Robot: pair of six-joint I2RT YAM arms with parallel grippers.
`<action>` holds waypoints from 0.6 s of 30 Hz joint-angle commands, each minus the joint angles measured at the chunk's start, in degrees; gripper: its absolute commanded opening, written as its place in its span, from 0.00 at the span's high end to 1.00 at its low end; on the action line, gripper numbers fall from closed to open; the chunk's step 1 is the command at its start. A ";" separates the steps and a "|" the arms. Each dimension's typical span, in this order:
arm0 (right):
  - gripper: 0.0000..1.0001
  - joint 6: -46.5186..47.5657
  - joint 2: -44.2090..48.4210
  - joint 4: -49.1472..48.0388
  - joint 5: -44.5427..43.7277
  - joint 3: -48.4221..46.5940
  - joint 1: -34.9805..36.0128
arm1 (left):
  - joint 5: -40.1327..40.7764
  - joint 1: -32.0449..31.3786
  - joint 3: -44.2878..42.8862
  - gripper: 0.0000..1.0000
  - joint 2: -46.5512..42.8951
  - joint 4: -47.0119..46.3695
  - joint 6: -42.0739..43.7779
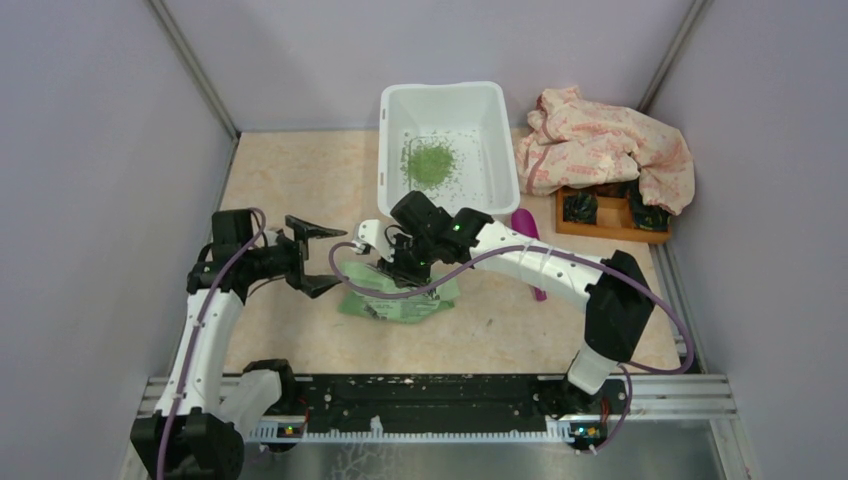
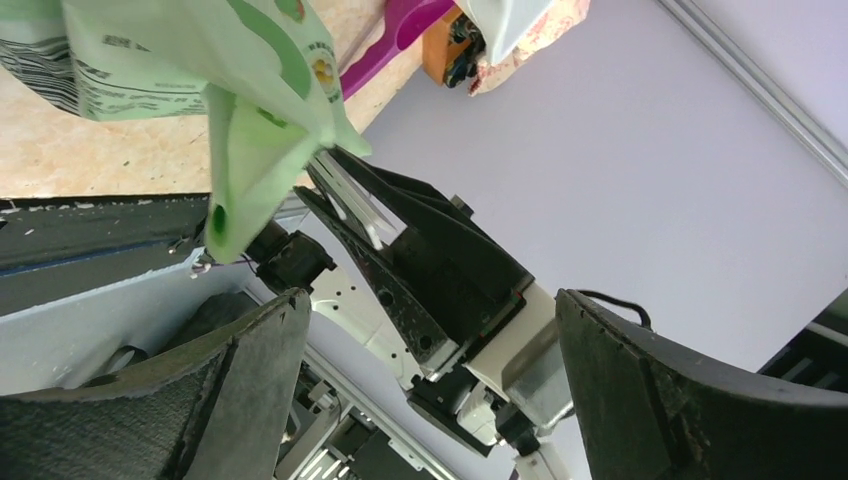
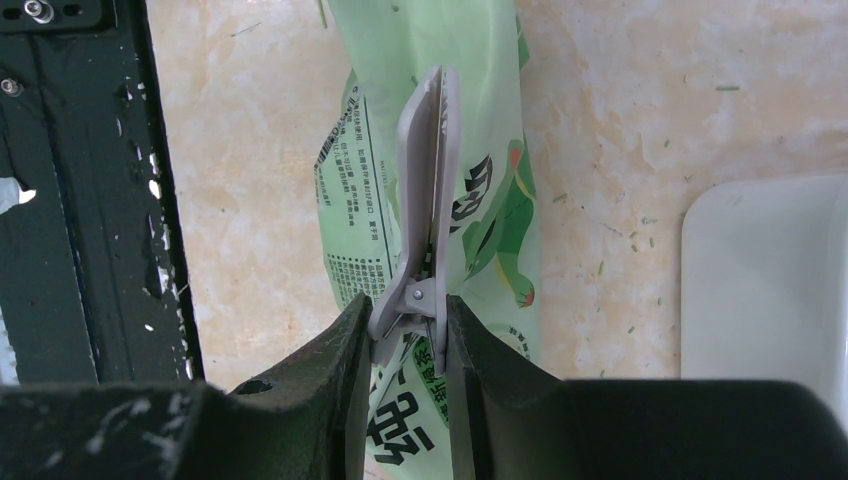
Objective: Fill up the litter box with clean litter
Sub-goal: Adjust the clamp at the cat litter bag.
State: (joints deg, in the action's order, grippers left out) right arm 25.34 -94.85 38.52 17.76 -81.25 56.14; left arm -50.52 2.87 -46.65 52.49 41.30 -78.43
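Note:
The white litter box (image 1: 497,130) stands at the back of the table with a pile of green clean litter (image 1: 430,162) and scattered granules inside. In front of it lies a green-and-white printed bag (image 1: 400,298). A grey clip (image 3: 428,200) sits on the bag (image 3: 480,120), and my right gripper (image 3: 408,310) is shut on the clip's handles. To the bag's left my left gripper (image 1: 335,258) stands wide open with nothing between its fingers (image 2: 240,380). The bag (image 2: 230,80) hangs in front of it.
A magenta scoop (image 1: 530,235) lies to the right of the bag, near the box's front corner. A patterned cloth (image 1: 600,145) drapes over a small wooden tray (image 1: 610,222) at the back right. Grey walls close in both sides. A black rail (image 1: 430,395) runs along the near edge.

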 commanded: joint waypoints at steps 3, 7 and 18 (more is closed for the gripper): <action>1.00 -1.09 1.33 0.10 1.96 0.19 1.34 | 1.88 -0.33 2.21 0.05 2.41 -1.79 -0.01; 1.00 -1.09 1.37 0.14 1.93 0.12 1.35 | 2.56 -0.33 2.94 0.06 4.30 -3.27 0.26; 1.00 -1.15 1.95 0.11 1.49 0.24 1.34 | 4.23 -0.85 3.99 0.16 8.92 -5.77 1.01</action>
State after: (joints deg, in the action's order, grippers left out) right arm 25.34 -94.85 38.52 17.69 -81.25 56.14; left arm -47.90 2.46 -43.83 60.90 37.17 -78.22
